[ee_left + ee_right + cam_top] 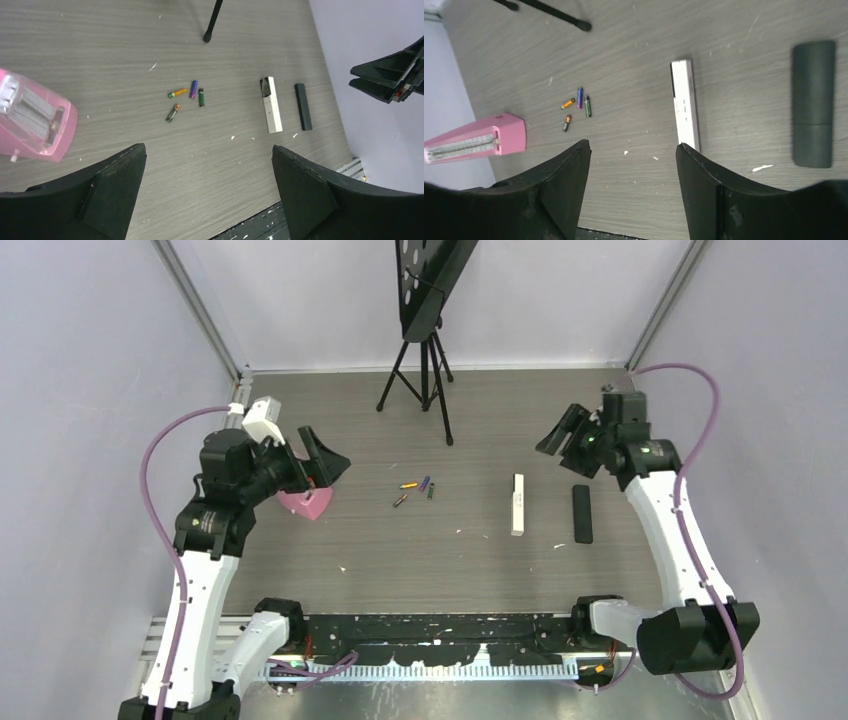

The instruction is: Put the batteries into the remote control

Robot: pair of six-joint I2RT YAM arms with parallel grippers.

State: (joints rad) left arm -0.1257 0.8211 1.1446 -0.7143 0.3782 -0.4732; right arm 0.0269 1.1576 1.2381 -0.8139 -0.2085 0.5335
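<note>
The four batteries [193,89] lie loose and close together near the middle of the table [480,570]. The white remote [517,504] lies between them and the right edge, and a black bar [582,513] is near it on the right-edge side. The left gripper [207,150] and the right gripper [633,147] are both spread wide and hold nothing.

Pale lavender walls [300,300] close round a grey wood-grain counter [470,570] flecked with white specks. By the far wall stands a black tripod [429,365] carrying a tilted black panel [425,280]. The light is even.
</note>
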